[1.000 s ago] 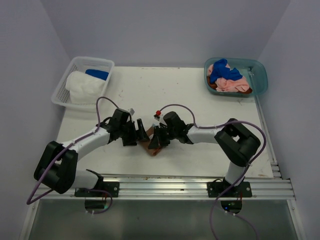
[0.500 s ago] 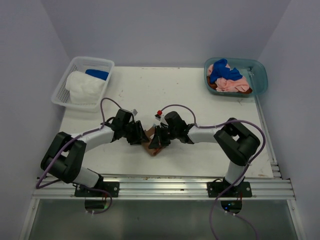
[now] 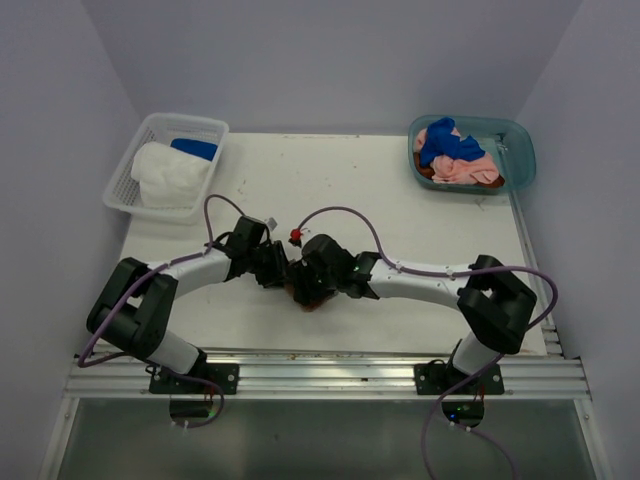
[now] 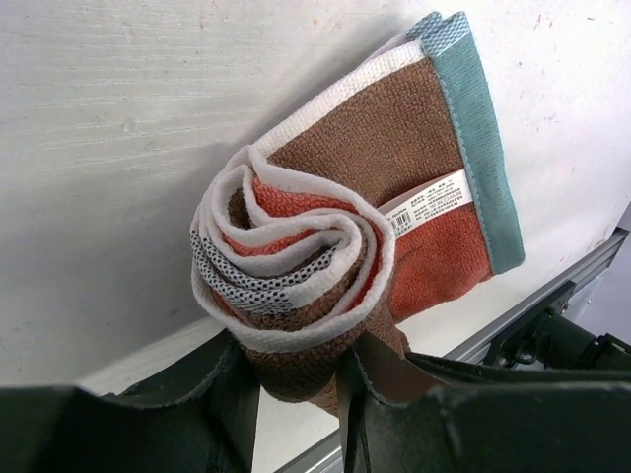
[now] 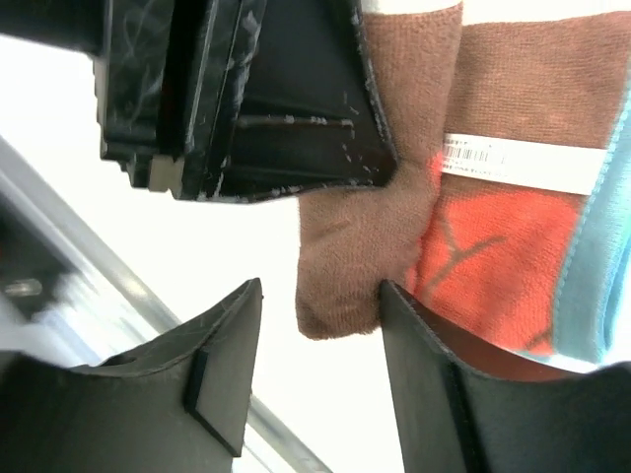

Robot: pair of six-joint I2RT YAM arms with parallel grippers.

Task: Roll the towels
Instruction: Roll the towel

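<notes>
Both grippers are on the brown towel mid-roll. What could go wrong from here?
The left gripper pinches only one end of the brown towel, and its coil looks loose, so it may unwind if released. The right gripper, open around a flap of it, sits right beside the left fingers; closing or moving could knock them.

The top camera sits high behind me and looks down on the whole table [image 3: 400,200] from well off. My left wrist camera looks out past my left fingers [image 4: 148,424], very near the rolled end of the brown towel [image 4: 325,246]. My right wrist camera is just as close, facing that towel from the opposite side; its white label [image 5: 523,163] shows in both wrist views.
</notes>
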